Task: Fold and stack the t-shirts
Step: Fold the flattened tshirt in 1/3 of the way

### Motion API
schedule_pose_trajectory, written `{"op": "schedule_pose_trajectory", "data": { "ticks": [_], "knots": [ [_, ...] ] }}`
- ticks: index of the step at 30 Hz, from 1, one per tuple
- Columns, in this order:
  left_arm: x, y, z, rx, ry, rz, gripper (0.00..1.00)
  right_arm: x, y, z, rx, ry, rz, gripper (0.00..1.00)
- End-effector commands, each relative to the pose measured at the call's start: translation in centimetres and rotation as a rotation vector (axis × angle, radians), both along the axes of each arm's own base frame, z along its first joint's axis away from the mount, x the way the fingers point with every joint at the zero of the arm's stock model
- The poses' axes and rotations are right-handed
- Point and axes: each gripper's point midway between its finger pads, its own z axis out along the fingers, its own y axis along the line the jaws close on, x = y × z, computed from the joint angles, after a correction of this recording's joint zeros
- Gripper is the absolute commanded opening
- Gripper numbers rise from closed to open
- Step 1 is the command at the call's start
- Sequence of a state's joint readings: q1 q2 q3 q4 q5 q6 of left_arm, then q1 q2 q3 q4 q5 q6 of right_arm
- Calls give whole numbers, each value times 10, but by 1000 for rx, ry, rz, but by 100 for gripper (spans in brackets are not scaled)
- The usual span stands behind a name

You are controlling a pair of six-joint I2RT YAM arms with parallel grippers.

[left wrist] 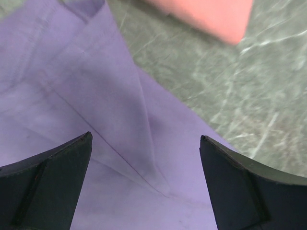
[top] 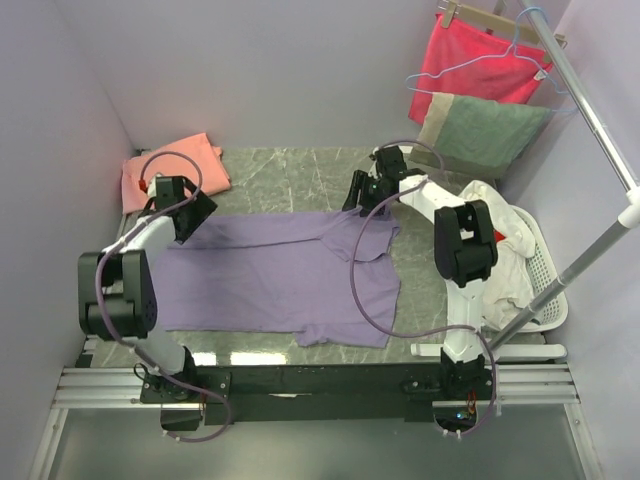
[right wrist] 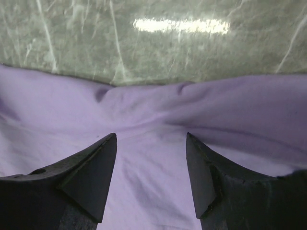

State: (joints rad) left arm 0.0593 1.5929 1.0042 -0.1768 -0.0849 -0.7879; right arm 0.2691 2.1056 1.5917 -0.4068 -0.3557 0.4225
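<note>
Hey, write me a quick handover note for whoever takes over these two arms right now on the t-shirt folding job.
Left gripper: open, low over the far left corner of the lavender t-shirt, holding nothing.
Right gripper: open, over its far right edge, holding nothing.
The shirt lies flat on the table, partly folded.
Salmon-pink t-shirt sits at the table's far left corner, apparently folded.
Left to do: grasp the far edge, finish folding the lavender shirt, stack it with the pink one.
</note>
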Motion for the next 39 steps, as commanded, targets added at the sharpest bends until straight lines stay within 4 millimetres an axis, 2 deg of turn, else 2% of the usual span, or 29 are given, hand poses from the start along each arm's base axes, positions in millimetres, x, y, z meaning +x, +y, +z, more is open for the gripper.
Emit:
{"op": "schedule_pose_trajectory", "data": {
  "ticks": [1, 5, 7, 8, 10, 19, 21, 23, 24, 26, 27, 29, 31, 32, 34, 36, 39],
  "knots": [
    [27, -11, -4, -46, -31, -46, 100, 21, -1, 12, 2, -27, -20, 66],
    [41, -14, -17, -68, -17, -54, 99, 23, -13, -5, -57, 24, -73, 67],
    [43, -17, -33, -78, 21, -60, 99, 26, -28, -15, -77, 50, -127, 67],
    [46, -18, -33, -80, 22, -57, 99, 29, -32, -16, -72, 56, -142, 67],
    [44, -22, -50, -90, 75, -54, 100, 35, -48, -24, -87, 91, -195, 67],
    [34, -39, -85, -126, 163, -48, 100, 56, -71, -36, -125, 129, -238, 67],
    [28, -60, -91, -128, 186, -84, 100, 57, -73, -39, -134, 143, -236, 67],
    [19, -67, -98, -137, 210, -86, 100, 59, -74, -35, -138, 140, -239, 67],
    [19, -74, -96, -139, 194, -98, 99, 69, -69, -26, -117, 70, -222, 67],
    [14, -77, -99, -150, 191, -98, 99, 65, -67, -3, -97, 4, -206, 67],
    [16, -78, -94, -150, 172, -98, 99, 71, -63, 11, -76, -58, -180, 67],
    [18, -78, -87, -144, 162, -103, 99, 67, -61, 39, -63, -125, -172, 68],
    [17, -70, -83, -98, 180, -87, 100, 63, -55, 64, -45, -189, -138, 68],
    [22, -67, -75, -81, 169, -82, 99, 62, -54, 70, -46, -204, -126, 68],
    [15, -54, -70, -19, 202, -50, 99, 52, -50, 78, -39, -204, -101, 68],
    [13, -39, -62, 47, 208, -2, 99, 40, -44, 71, -47, -166, -76, 68],
    [-2, -24, -61, 105, 247, 46, 99, 19, -28, 59, -44, -119, -13, 68]
  ]
}}
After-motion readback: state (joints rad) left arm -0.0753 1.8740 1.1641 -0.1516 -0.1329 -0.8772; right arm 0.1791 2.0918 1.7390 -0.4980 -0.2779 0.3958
